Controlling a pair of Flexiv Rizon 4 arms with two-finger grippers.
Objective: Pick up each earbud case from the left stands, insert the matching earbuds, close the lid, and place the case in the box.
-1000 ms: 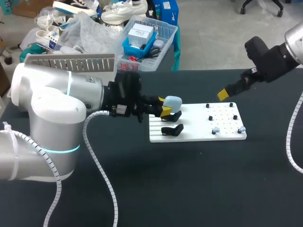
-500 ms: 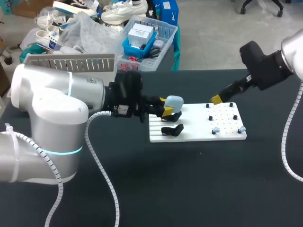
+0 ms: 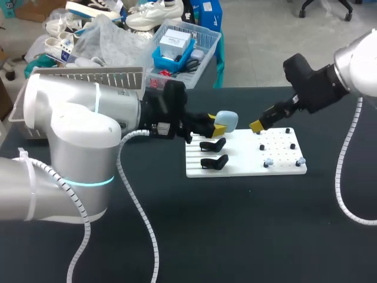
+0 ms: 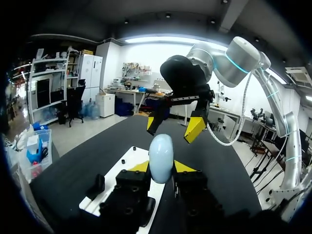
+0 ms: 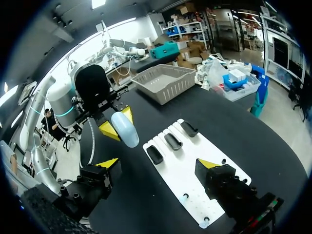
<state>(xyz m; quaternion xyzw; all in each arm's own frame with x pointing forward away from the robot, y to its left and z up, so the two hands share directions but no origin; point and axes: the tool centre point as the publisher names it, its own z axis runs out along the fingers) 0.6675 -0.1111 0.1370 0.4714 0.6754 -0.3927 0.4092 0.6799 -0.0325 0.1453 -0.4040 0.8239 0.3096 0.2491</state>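
Observation:
A pale blue earbud case (image 3: 227,120) is held above the white board (image 3: 247,168), with my left gripper (image 3: 219,127) shut on it. In the left wrist view the case (image 4: 161,157) stands upright between the yellow tips of that gripper (image 4: 162,168). My right gripper (image 3: 258,125) hangs open a short way to the right of the case, facing it, and shows again ahead of the left one (image 4: 174,126). In the right wrist view, my right gripper (image 5: 158,163) is wide open above the board (image 5: 204,165); the case (image 5: 125,129) lies ahead. Empty black stands (image 5: 171,141) sit on the board's left part.
Two small earbuds (image 3: 268,161) (image 3: 300,160) sit on pegs at the board's right end, among black pegs (image 3: 293,145). A grey slatted basket (image 3: 88,76) stands at the table's back left, also seen beyond the board (image 5: 168,83).
My left gripper has carried the case up and to the right, away from the stands. The right gripper has moved left and down toward the case.

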